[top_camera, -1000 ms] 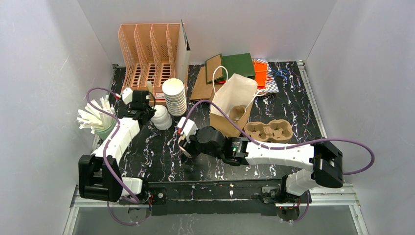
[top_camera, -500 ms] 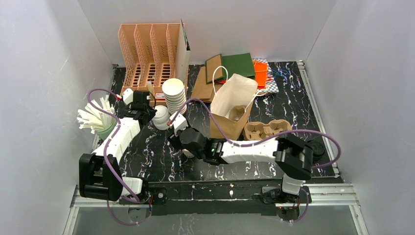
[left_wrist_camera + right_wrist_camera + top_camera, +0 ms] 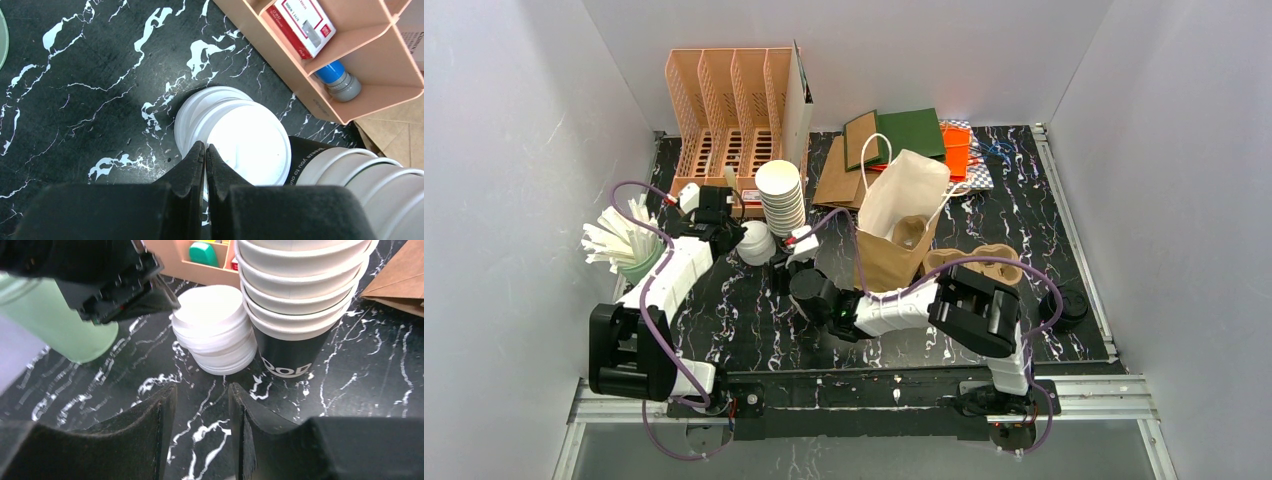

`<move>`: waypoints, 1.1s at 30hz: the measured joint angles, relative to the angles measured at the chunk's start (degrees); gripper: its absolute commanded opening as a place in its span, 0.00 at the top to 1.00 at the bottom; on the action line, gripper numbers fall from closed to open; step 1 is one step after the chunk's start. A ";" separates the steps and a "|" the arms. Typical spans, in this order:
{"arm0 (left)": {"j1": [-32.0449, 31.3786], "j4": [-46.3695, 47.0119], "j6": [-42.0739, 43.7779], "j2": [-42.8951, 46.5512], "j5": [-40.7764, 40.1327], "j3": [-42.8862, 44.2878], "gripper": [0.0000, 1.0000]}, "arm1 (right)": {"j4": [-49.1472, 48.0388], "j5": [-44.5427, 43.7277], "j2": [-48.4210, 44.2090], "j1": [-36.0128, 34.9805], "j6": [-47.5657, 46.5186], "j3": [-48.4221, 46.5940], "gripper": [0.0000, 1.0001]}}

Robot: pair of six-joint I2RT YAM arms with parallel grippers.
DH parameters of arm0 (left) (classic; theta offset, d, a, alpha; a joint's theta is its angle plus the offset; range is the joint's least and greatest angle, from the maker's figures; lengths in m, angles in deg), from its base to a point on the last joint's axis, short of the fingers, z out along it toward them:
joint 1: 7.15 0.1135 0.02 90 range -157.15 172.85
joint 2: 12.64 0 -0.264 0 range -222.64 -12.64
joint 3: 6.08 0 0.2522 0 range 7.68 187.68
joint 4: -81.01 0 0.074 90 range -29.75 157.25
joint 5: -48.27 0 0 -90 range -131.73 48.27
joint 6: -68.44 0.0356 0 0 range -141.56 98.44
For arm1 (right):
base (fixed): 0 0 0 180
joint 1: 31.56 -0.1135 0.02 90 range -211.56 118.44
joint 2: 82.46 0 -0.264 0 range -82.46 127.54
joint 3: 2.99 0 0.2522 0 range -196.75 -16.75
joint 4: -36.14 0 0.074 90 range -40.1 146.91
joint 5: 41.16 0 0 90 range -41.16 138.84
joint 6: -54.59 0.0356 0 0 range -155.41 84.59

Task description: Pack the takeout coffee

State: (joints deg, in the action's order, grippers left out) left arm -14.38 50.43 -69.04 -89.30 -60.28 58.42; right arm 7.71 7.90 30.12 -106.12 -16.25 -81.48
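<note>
Overhead, white walls [image 3: 484, 150] box in a black marble-veined table [image 3: 744, 312]; left gripper [image 3: 205, 150] clenched above stacked white lids [image 3: 245, 135], right gripper [image 3: 202, 391] parted, empty.

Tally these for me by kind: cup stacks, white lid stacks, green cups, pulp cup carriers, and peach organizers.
Cup stacks: 1
White lid stacks: 1
Green cups: 1
Pulp cup carriers: 2
Peach organizers: 1
Total: 6
</note>
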 measured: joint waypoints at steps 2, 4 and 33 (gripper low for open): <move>0.04 -0.15 0.17 -0.63 0.24 0.02 1.00 | -1.99 -0.07 0.55 0.39 2.69 0.00 0.51; 0.17 -0.61 0.61 -1.07 0.39 0.17 1.00 | -3.80 0.20 1.07 0.98 5.38 0.00 0.54; 2.69 -1.60 3.19 -1.09 2.29 2.25 1.00 | -4.72 6.80 -2.29 2.23 -11.06 3.48 0.99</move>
State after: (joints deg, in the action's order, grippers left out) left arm -11.69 48.83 -65.85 -90.40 -57.98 60.67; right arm 2.99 14.69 27.82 -103.89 -27.31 -78.01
